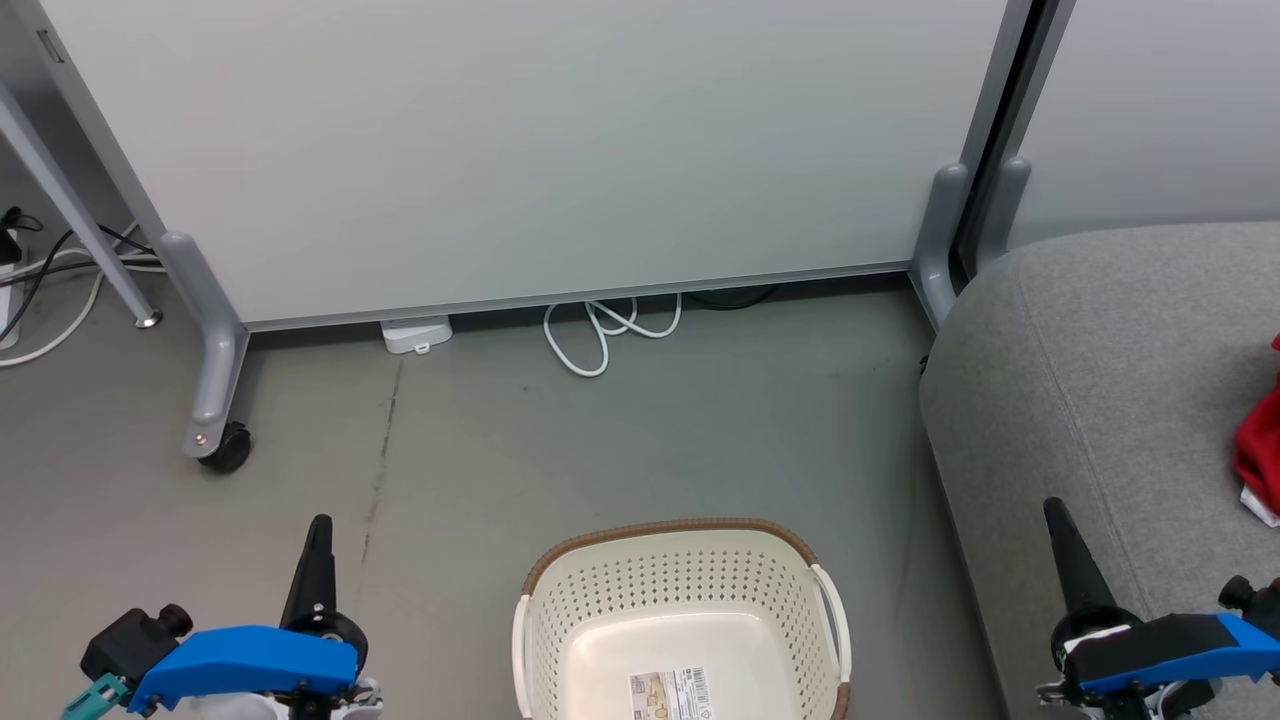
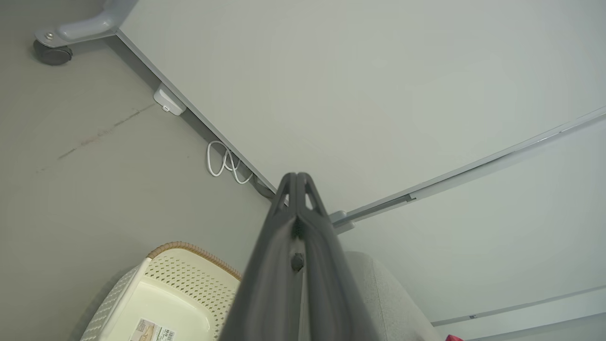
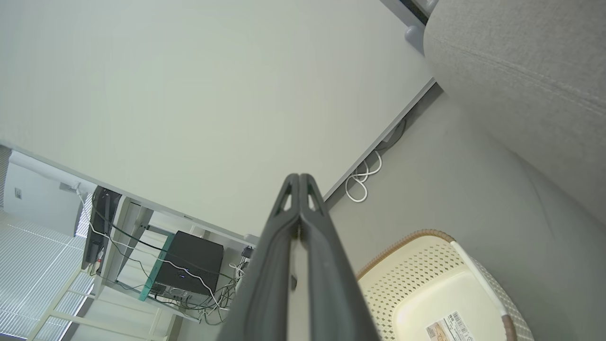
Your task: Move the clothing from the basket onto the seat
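Left tool and right tool sit closed, empty; open floor surrounds the basket; red clothing on the sofa is cut off.

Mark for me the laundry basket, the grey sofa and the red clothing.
laundry basket (image 1: 680, 523): head view, brown rim at the back.
grey sofa (image 1: 1100, 350): head view, bare upholstery.
red clothing (image 1: 1262, 445): head view, red fabric at the right edge.

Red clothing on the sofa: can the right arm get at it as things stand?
Likely yes: the right end effector, shut, is close to the clothing on the seat, with only bare upholstery between them. The frame edge crops the clothing.
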Controlling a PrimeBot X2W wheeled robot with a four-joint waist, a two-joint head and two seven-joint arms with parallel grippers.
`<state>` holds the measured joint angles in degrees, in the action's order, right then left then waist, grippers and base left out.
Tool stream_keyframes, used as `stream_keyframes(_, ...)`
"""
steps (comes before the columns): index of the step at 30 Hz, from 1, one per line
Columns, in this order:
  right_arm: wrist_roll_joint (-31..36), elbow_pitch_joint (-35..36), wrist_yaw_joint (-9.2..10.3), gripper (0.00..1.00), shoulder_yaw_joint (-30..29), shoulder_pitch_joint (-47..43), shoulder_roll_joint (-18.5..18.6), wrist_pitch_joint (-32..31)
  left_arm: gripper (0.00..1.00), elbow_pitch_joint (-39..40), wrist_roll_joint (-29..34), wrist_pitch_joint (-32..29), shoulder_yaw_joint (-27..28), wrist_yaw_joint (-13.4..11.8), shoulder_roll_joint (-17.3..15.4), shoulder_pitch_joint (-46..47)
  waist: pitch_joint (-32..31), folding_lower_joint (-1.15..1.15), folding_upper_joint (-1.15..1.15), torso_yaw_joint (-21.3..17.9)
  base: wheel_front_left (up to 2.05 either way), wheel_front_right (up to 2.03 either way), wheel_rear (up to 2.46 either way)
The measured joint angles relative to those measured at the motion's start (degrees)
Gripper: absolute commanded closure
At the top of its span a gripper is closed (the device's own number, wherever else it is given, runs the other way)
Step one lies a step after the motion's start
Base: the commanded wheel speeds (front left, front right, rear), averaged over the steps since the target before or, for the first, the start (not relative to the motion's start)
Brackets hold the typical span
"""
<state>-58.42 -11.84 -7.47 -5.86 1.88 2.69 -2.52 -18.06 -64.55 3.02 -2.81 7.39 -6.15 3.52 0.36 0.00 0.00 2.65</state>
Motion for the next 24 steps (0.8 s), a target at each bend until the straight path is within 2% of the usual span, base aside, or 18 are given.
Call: stream_keyframes(24,-14.2,-0.9,0.0,1.0,-0.2,1.8,0.0,-1.5,1.0,1.6,-11.8,-3.9,3.7,0.0,1.2,1.0,-0.1,0.0,0.0,-0.9,0.0,0.0,0.0)
